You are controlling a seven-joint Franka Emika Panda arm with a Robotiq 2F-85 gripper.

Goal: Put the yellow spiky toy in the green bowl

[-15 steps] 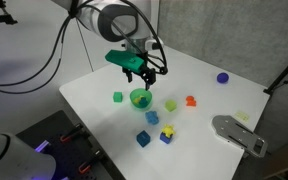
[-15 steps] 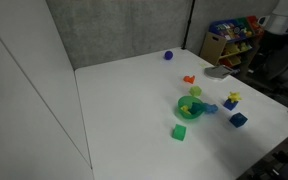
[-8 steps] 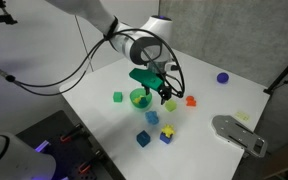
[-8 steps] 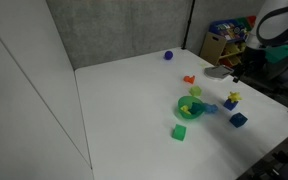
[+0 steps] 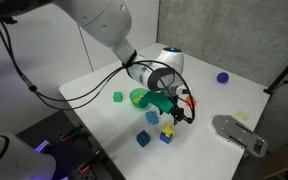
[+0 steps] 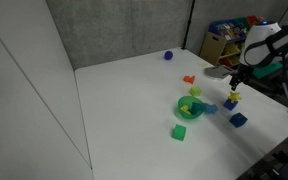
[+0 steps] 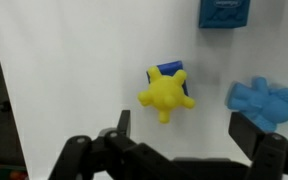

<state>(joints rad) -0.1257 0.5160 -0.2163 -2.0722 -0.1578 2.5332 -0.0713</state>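
The yellow spiky toy (image 7: 165, 93) rests on a small blue cube (image 7: 170, 70) in the wrist view. It also shows in both exterior views (image 5: 168, 129) (image 6: 233, 97). My gripper (image 7: 184, 128) is open and empty, its two fingers spread just short of the toy. In both exterior views the gripper (image 5: 180, 111) (image 6: 236, 82) hangs close above the toy. The green bowl (image 5: 139, 98) (image 6: 189, 108) stands a short way off on the white table, behind the arm's wrist in one view.
A blue toy (image 7: 266, 100) lies beside the yellow one, and another blue cube (image 7: 225, 12) is further off. A green cube (image 5: 117, 97), an orange toy (image 5: 190, 100), a purple ball (image 5: 222, 77) and a grey device (image 5: 239, 133) are on the table.
The arm has swung from above the green bowl across to the blue cube that carries the yellow spiky toy, and has come lower. The objects have not moved.
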